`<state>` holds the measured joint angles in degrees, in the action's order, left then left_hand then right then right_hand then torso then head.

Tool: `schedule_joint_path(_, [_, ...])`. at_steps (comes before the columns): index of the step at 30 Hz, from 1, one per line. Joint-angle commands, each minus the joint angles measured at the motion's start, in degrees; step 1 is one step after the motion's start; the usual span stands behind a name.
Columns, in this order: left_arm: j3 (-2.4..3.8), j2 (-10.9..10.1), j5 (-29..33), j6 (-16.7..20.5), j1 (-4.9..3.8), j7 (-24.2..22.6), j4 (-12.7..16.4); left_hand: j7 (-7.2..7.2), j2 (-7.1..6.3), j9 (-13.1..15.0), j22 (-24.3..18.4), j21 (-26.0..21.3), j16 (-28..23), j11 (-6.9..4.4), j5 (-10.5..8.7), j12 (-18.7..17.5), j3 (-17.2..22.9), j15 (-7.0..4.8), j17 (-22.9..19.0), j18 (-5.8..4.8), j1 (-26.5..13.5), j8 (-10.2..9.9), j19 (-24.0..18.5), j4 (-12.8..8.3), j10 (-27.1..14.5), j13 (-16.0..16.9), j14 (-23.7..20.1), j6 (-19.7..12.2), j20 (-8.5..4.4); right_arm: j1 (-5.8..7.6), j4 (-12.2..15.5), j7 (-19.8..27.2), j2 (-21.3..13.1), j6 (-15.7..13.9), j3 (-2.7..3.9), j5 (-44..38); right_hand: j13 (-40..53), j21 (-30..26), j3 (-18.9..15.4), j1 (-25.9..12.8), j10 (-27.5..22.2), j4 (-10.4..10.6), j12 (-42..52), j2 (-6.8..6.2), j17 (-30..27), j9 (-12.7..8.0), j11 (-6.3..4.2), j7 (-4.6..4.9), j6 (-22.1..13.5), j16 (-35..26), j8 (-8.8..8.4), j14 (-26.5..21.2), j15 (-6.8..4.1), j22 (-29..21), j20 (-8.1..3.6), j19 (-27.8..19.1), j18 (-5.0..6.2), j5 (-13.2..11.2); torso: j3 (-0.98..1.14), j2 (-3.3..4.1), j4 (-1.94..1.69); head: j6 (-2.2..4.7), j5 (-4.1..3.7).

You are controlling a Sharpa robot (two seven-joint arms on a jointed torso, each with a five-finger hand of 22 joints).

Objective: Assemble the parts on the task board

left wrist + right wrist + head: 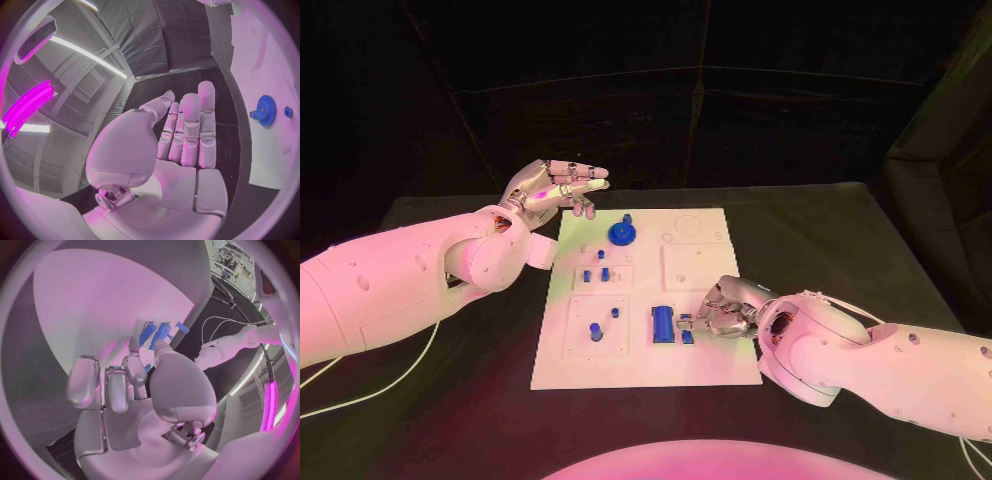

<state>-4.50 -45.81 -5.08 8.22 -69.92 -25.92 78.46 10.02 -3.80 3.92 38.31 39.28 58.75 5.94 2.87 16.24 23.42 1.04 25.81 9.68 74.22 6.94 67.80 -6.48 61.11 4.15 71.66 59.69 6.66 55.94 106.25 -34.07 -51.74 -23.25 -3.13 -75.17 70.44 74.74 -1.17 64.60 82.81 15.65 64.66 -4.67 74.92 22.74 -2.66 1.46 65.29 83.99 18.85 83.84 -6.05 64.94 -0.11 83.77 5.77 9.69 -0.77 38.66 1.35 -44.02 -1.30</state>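
Left hand (557,188): raised off far-left corner of board (718,365), fingers close together, holding nothing; likely parked clear of work. Blue gear (623,234) seated near board's far edge. Right hand (728,312): down beside blue block (664,325), fingers bent toward small piece (687,330); grasp cannot be told.

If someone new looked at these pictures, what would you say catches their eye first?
Probably the white task board in the middle of the black table, dotted with small blue parts, the blue gear near its far edge standing out. Next, the right hand at the blue pieces by the board's right side, while the left hand hovers open beyond the far left corner.
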Motion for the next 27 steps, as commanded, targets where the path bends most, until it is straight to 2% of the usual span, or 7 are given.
schedule_joint_path(1, [0.05, 0.05, 0.16, -0.63, -0.08, -0.14, 0.02, 0.0, 0.56, 0.07, -0.09, -0.26, 0.28, -0.01, -0.07, 0.26, -0.38, -0.1, -0.09, 0.8, -0.14, 0.34, -0.02, -0.04, -0.45, 0.0, -0.31, -0.11, 0.02, 0.06, 0.83, 2.85, -0.6, 0.69, 0.01, -0.76, 0.17, -0.19, -0.47, 2.07, 0.16, -0.61, -0.17, -0.12, 1.38, 0.14, 0.08, 0.21, -0.28, -0.21, -0.29, 3.78, -0.25, -0.07, -0.06, -0.23, -0.77, 0.57, 0.03, -0.02, 0.04, -0.02, 0.07])
schedule_joint_path(10, [0.04, 0.0, 0.16, -0.65, -0.07, -0.13, -0.02, 0.0, 0.56, 0.07, -0.09, -0.26, 0.28, -0.01, -0.07, 0.26, -0.38, -0.1, -0.09, 0.8, -0.14, 0.34, -0.02, -0.04, -0.45, 0.0, -0.31, -0.11, 0.02, 0.05, 2.14, 6.01, -2.2, 4.02, 0.01, -0.11, 0.33, -0.2, -1.6, 6.27, 0.09, -3.3, -0.23, 0.2, 1.47, 0.49, 0.11, 0.27, -0.36, -0.21, -0.4, 3.8, -0.22, -0.01, -0.03, -0.26, -0.79, 1.3, -0.05, -0.07, 0.12, 0.04, 0.08])
schedule_joint_path(13, [0.04, 0.0, 0.16, -0.66, -0.07, -0.13, -0.01, 0.0, 0.56, 0.07, -0.09, -0.26, 0.28, -0.01, -0.07, 0.26, -0.38, -0.1, -0.09, 0.8, -0.14, 0.34, -0.02, -0.04, -0.45, 0.0, -0.31, -0.11, 0.02, 0.05, 2.23, 6.25, -2.3, 4.47, 0.0, -0.06, 0.34, -0.23, -1.7, 6.52, 0.08, -3.48, -0.24, 0.29, 1.42, 0.51, 0.11, 0.27, -0.37, -0.24, -0.43, 3.79, -0.22, -0.06, -0.03, -0.28, -0.78, 1.37, -0.03, 0.0, 0.01, 0.05, 0.04])
schedule_joint_path(22, [0.04, -0.09, 0.16, -0.63, -0.07, -0.15, 0.05, 0.0, 0.56, 0.07, -0.09, -0.26, 0.28, -0.01, -0.07, 0.26, -0.38, -0.1, -0.09, 0.8, -0.14, 0.34, -0.02, -0.04, -0.45, 0.0, -0.31, -0.11, 0.02, 0.05, 1.48, 5.97, -2.03, 4.73, 0.0, -0.03, 0.33, -0.22, -1.8, 6.53, 0.07, -3.48, -0.27, 0.46, 1.45, 0.53, 0.12, 0.29, -0.36, -0.23, -0.44, 3.79, -0.21, -0.03, -0.03, -0.27, -0.78, 1.49, -0.06, 0.05, 0.0, 0.0, 0.12])
schedule_joint_path(27, [0.04, -0.13, 0.16, -0.62, -0.07, -0.15, 0.07, 0.0, 0.56, 0.07, -0.09, -0.26, 0.28, -0.01, -0.07, 0.26, -0.38, -0.1, -0.09, 0.8, -0.14, 0.34, -0.02, -0.04, -0.45, 0.0, -0.31, -0.11, 0.02, 0.05, 0.23, 4.73, -1.48, 4.76, 0.0, -0.67, 0.4, -0.19, -1.92, 6.82, 0.09, -3.6, -0.24, 1.29, 1.47, 0.58, 0.11, 0.26, -0.32, -0.23, -0.48, 3.8, -0.21, 0.03, -0.02, -0.26, -0.79, 1.92, -0.06, 0.03, -0.02, -0.12, 0.21])
